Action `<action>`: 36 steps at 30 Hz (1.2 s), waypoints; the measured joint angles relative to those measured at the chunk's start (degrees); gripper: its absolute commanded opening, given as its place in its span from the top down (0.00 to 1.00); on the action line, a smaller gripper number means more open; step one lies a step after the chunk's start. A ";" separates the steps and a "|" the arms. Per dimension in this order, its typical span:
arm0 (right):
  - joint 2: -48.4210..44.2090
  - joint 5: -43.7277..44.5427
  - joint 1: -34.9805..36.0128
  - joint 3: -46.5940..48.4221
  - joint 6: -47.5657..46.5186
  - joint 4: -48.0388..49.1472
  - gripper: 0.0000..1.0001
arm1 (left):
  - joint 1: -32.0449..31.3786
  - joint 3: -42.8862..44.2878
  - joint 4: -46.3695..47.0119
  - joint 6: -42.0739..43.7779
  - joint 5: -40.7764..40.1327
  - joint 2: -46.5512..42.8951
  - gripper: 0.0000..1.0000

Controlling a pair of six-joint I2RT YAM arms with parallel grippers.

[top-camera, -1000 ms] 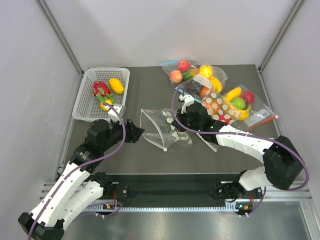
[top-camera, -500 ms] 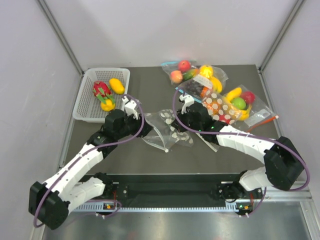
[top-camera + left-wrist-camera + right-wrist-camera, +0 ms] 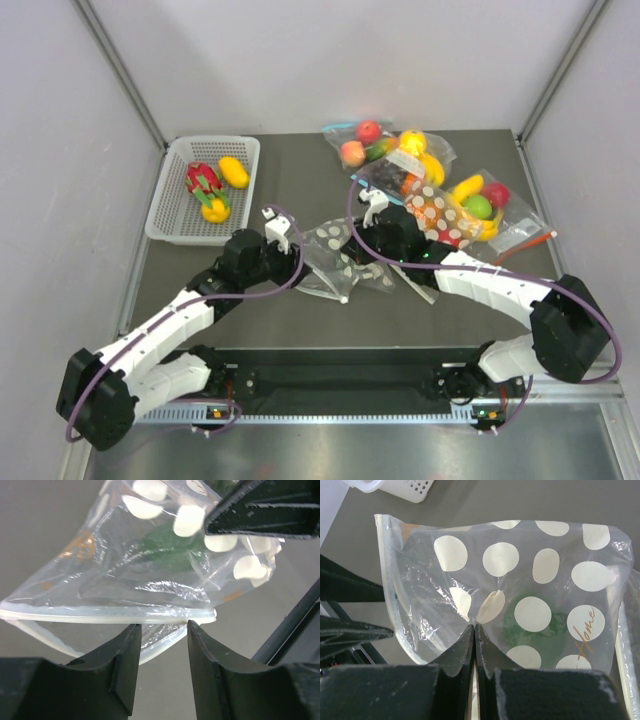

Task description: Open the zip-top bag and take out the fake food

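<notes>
Top cam: high at near edge, looks down over whole table (image 3: 300,190). 2 wrist cams: low, close-up, left faces right, right faces left. All 3 share the dotted zip-top bag (image 3: 335,258) mid-table.

Built as 2 arms, left arm (image 3: 165,325) and right arm (image 3: 490,285), in glossy white shells with black joints and black bases. Trailed by a purple cable (image 3: 348,215) looping along each. Tipped with matte black fingers (image 3: 122,670), blocky and bevelled on the left gripper (image 3: 161,630), straight-edged on the right gripper (image 3: 474,630).
</notes>
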 measured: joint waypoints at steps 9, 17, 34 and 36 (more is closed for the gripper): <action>-0.17 -1.29 -1.05 0.00 0.50 -0.13 1.00 | -3.78 -1.51 0.81 2.82 -1.62 -0.15 0.49; -1.46 -2.47 -1.84 0.00 0.61 -0.55 1.00 | -4.59 -2.16 0.83 3.87 -4.11 -0.13 0.47; -1.49 -9.01 -2.29 -0.90 1.18 0.76 1.00 | -4.59 -2.95 14.45 5.88 -6.45 11.67 0.33; -1.33 -9.31 -2.29 -1.62 1.53 1.05 1.00 | -4.61 -2.99 16.55 5.90 -6.16 14.32 0.32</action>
